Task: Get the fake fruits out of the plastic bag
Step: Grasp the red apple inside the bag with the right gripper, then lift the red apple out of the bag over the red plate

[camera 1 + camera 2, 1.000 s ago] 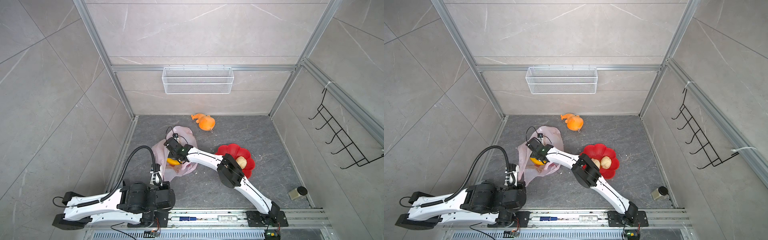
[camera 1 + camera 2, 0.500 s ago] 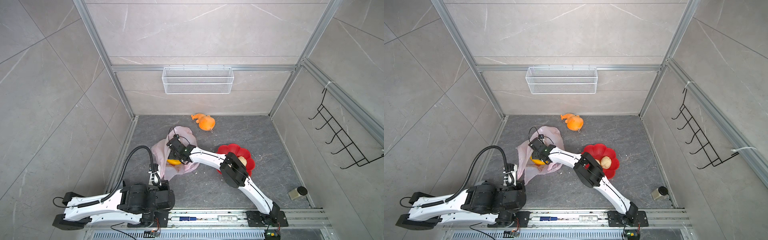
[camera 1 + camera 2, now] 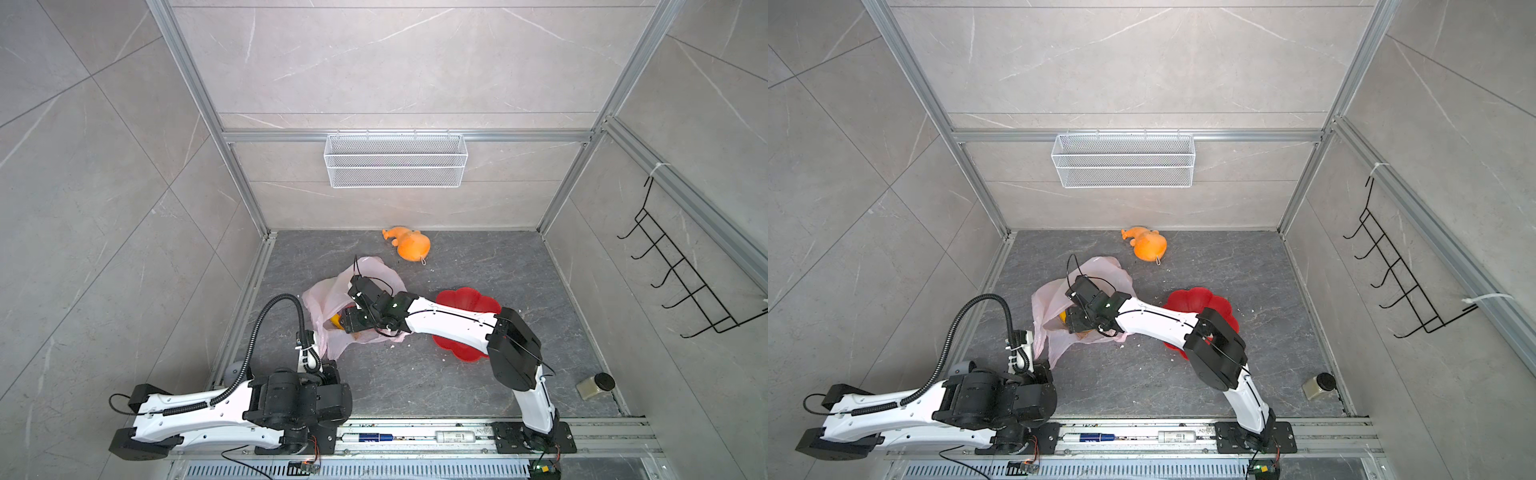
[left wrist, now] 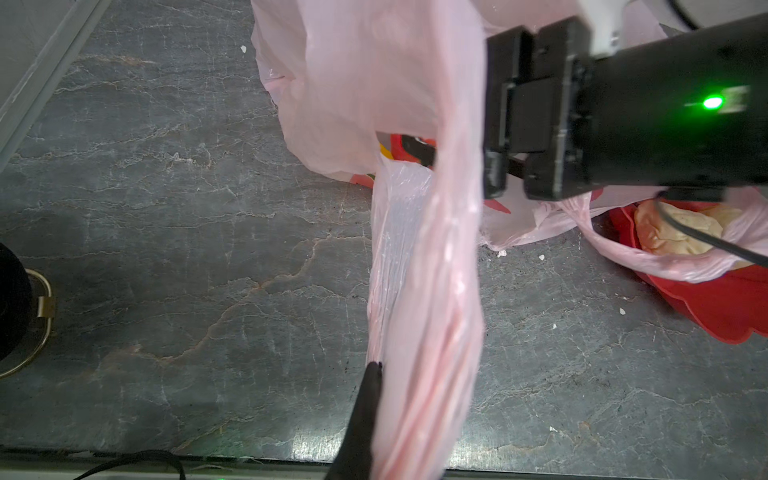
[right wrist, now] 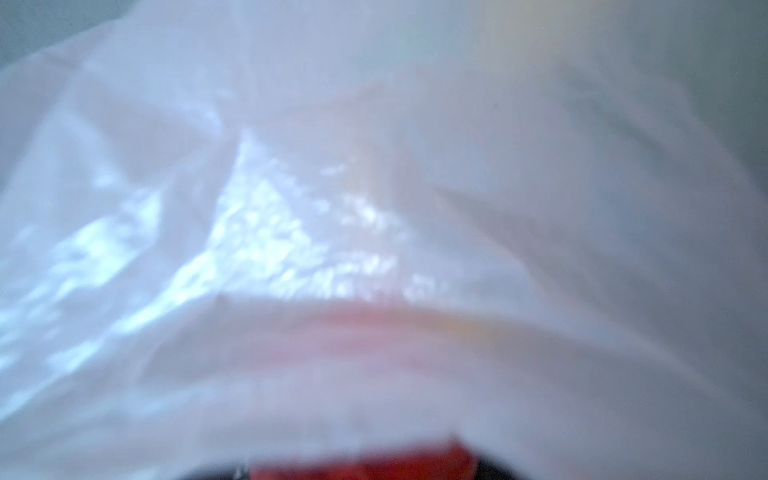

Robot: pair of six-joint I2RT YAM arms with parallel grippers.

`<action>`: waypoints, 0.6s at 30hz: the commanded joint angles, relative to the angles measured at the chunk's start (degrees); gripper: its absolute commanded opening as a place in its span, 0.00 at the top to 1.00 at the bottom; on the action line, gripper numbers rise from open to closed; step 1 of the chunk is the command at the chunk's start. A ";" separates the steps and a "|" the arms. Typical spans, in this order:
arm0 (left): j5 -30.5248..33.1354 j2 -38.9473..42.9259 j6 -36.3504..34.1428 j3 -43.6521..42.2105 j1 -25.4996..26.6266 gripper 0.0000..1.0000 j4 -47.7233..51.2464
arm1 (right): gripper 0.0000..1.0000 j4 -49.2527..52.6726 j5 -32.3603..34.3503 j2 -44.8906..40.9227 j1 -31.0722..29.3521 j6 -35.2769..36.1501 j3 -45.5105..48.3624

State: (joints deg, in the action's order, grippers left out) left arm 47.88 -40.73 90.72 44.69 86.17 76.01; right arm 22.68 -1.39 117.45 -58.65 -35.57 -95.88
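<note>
L gripper (image 4: 375, 370) clamped on the plastic bag (image 3: 322, 297) handle, holding the mouth up. R gripper (image 3: 348, 325) is rising from the bag's bottom, a red fruit in its fingers. Mid-pick, prob.; next needs a clean lift-out.

I see a pale pink plastic bag (image 3: 322, 297) with red marks printed on it. A yellow fruit (image 3: 334, 321) shows inside. The flower-shaped plate (image 3: 465, 299) is bright red, and the lumpy fruit (image 4: 673, 232) on it is beige. The plush toy (image 3: 409, 247) is orange. The floor (image 3: 436, 382) is dark grey with thin pale cracks. The wire basket (image 3: 395, 160) is white and the hook rack (image 3: 685, 282) is black.
</note>
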 commanded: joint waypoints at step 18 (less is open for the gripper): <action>4.68 1.33 3.03 0.05 0.03 1.00 1.56 | 0.50 24.75 -1.82 -29.98 1.96 12.45 9.95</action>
State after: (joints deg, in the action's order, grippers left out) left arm 49.52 -38.96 92.23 43.68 86.15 76.29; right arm 41.01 -5.37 91.55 -57.95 -25.58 -87.44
